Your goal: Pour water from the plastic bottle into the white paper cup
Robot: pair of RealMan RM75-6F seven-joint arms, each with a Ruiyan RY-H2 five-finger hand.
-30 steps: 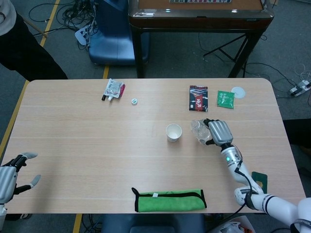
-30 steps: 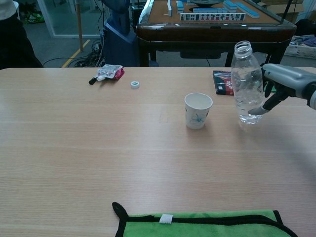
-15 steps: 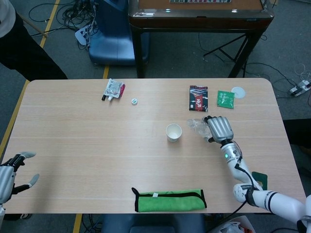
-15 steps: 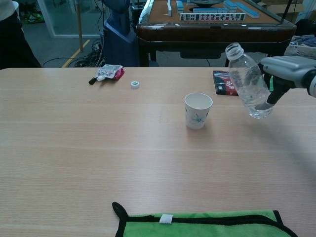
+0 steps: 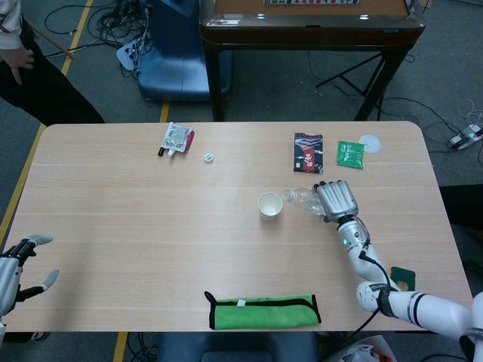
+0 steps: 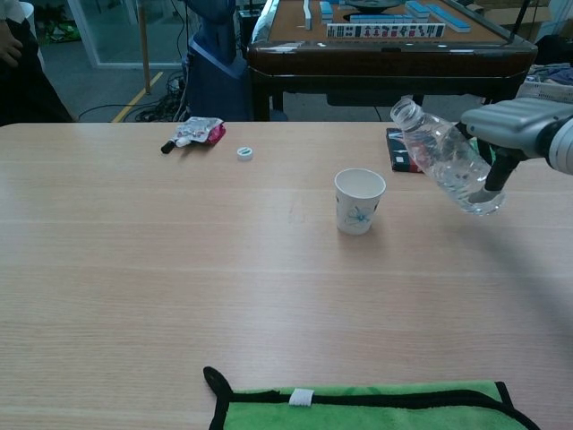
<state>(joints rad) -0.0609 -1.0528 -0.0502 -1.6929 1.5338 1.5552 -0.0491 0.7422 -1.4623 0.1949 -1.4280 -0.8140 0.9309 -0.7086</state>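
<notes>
One right hand (image 6: 510, 134) has its fingers wrapped round the clear plastic bottle (image 6: 443, 157), lifted and tipped left so its open mouth leans toward the white paper cup (image 6: 359, 201), which stands upright on the counter (image 6: 179, 269). Left hand (image 5: 15, 268) hangs released, near left.

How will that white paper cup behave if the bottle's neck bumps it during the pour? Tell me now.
The white paper cup looks empty and thin-walled, so it is probably very light and would slide or tip at a nudge. Nothing steadies it: the right hand holds the tilted plastic bottle, and the left hand is far off. Its walls would likely dent if squeezed.
</notes>
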